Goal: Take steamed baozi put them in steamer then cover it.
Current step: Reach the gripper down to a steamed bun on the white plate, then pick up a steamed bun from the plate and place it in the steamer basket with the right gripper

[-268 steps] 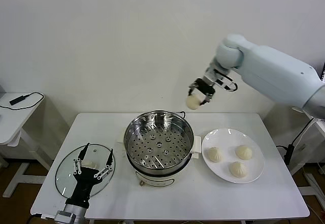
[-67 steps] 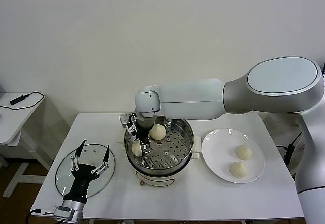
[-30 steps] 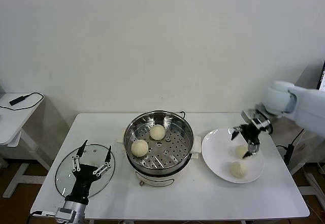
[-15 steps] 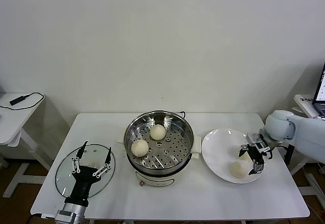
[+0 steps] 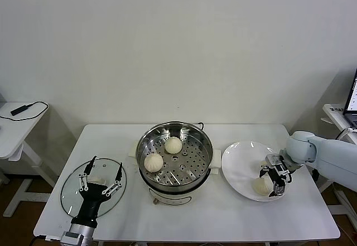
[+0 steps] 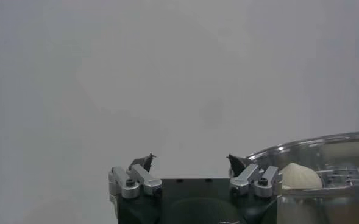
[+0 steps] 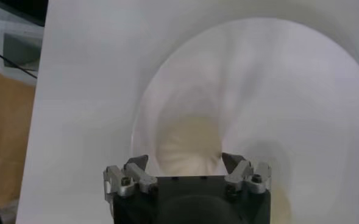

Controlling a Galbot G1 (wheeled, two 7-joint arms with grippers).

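Looking down from my head, I see the white surface (image 5: 223, 218) carrying everything. The steamer (image 5: 175, 155) stands in its middle, a shiny steel pot with a perforated tray inside. Two steamed baozi already lie on that tray: one (image 5: 173, 144) toward the far side and one (image 5: 153, 162) nearer to me, on my left part of the tray, a little apart from each other.

To my left of the steamer the glass lid (image 5: 92, 187) lies flat on the surface. My left hand (image 5: 101, 173) is parked over it with its fingers spread wide and nothing between them. In the left wrist view the same open fingers show, with the rim of the steamer and one bun beyond them.

To my right of the steamer, just beside it, is the white plate (image 5: 237, 157). My right hand (image 5: 270, 181) is low over the right part of the plate, at the nearer baozi (image 5: 262, 184). In the right wrist view its fingers (image 7: 134, 167) stand open on both sides of this bun (image 7: 188, 146); I think they do not press it, but the bun's lower part is hidden behind my hand. Another baozi seems to lie just behind, mostly covered by my right hand.
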